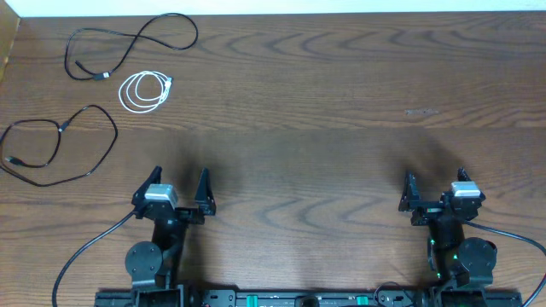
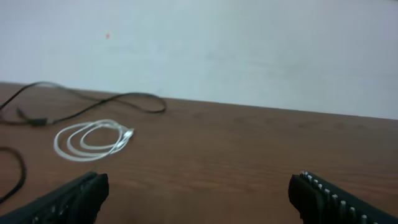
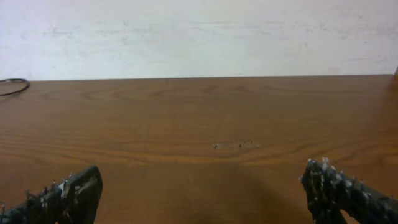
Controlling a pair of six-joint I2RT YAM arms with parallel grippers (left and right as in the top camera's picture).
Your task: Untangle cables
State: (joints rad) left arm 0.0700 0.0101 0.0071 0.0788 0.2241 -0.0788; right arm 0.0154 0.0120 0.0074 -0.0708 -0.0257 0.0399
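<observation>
Both sets of jaws are wide open and empty, and the white coil [image 1: 124, 95], far black cable [image 1: 136, 43] and near black cable [image 1: 113, 136] lie at the far left of the counter [image 1: 341, 128], light, floppy, probably slippery, so I'd pinch near a plug [image 1: 105, 77], not mid-loop.

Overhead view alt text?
Three cables lie separate at far left of the brown wooden table: a looping black cable, a white coiled cable, a second black cable nearer. Left arm and right arm rest at the near edge, jaws open.
</observation>
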